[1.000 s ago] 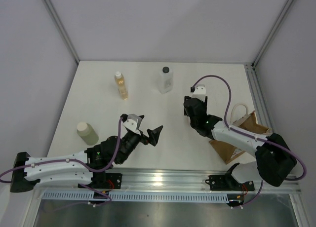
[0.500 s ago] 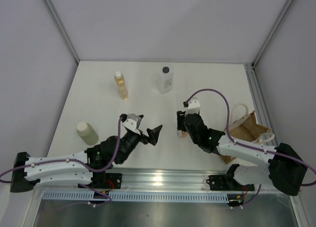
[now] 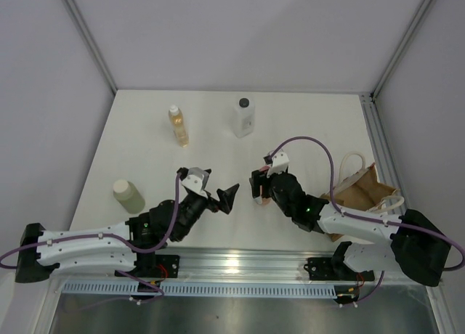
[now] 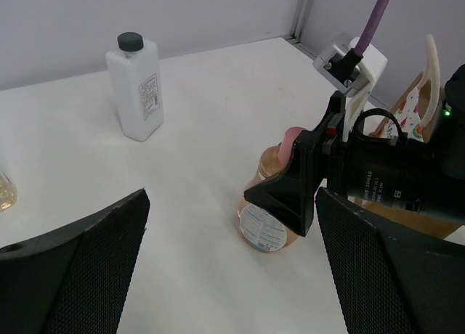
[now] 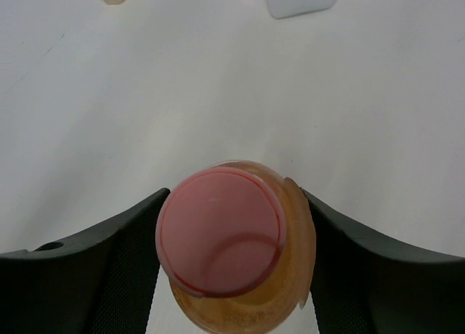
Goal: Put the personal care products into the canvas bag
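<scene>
The canvas bag (image 3: 367, 186) sits at the right, its contents hidden. The orange bottle (image 5: 225, 241) stands on the surface (image 3: 145, 152). The right end effector (image 5: 234, 203) hugs its sides, though I cannot tell whether it grips. The left end effector (image 3: 223, 180) gapes wide, empty.

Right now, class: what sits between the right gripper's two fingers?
The orange bottle with a pink cap stands there, upright; the right wrist view shows it best.

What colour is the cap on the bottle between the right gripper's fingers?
The cap is pink, clearest in the right wrist view.
</scene>
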